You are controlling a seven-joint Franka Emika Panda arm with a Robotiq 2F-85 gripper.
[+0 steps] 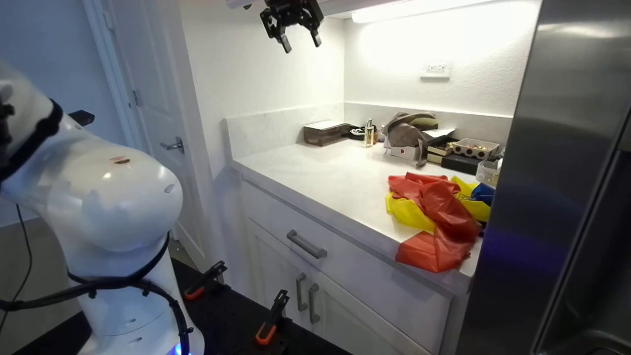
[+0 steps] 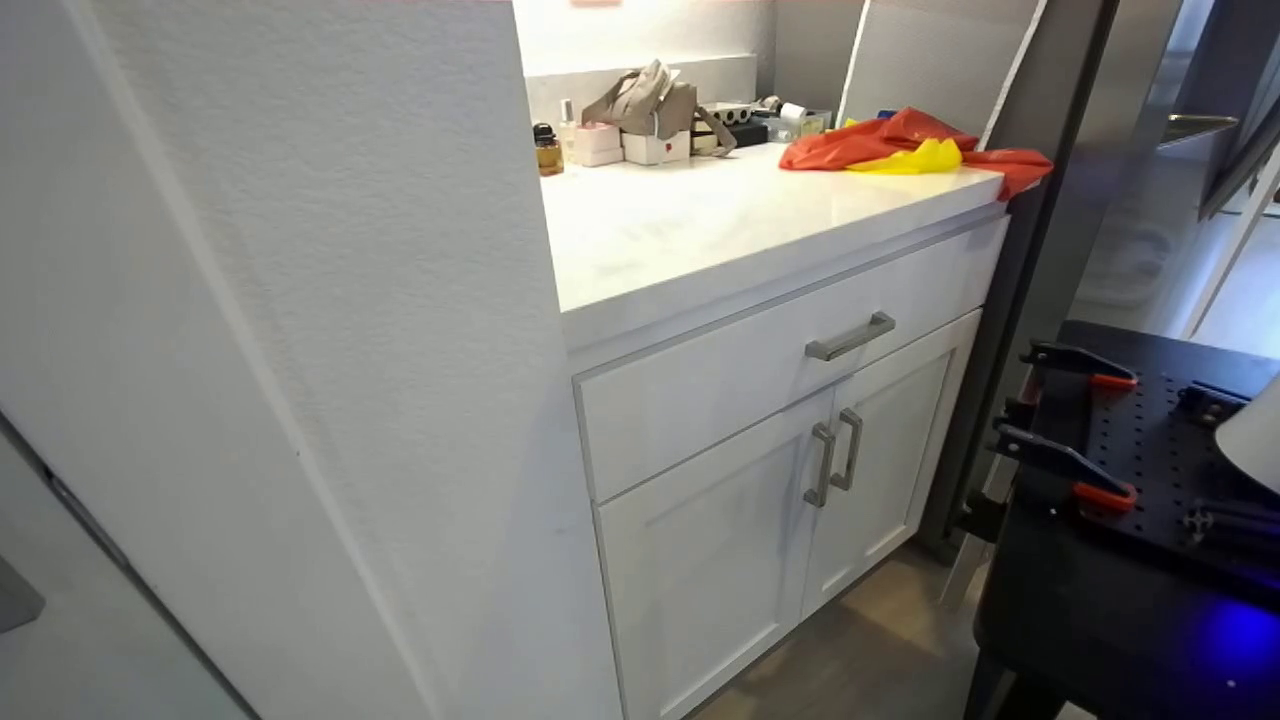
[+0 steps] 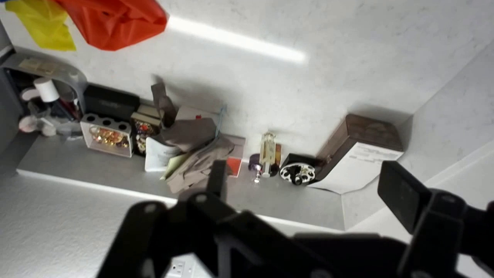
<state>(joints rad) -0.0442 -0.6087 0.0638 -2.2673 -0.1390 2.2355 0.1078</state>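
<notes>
White, smooth-shelled robot arm [image 1: 113, 187] is the closest thing to me, standing in front of the white marble-look countertop [image 1: 320, 170], with a couple of black-and-orange clamps [image 1: 273, 316] by its base. Past that, the black two-finger gripper [image 1: 301, 43] hangs high over the countertop, fingers [image 3: 401, 193] spread wide, nothing between them and not touching anything.

On the countertop's fridge end there's some thin shiny red-yellow-blue fabric [image 1: 443, 212], crumpled in a loose heap, with a red flap [image 1: 429, 251] drooping over the countertop's front edge. Big stainless-steel fridge [image 1: 557, 148] right next to that end.

So how far along is it? Not very, I'd guess. No grip made, nothing lifted, and the fabric is neither folded nor spread flat. Could be between goes, can't tell tbh. Looks to me like all the hands-on stuff is what's left.

Farthest off, along the countertop's back edge: low brown box with a white top [image 1: 318, 136], tall clear perfume bottle [image 1: 368, 135], floppy taupe fabric hat or bag [image 1: 404, 134] (can't tell which), white box with black dots [image 1: 468, 151]. Gripper's well apart from all of them.
</notes>
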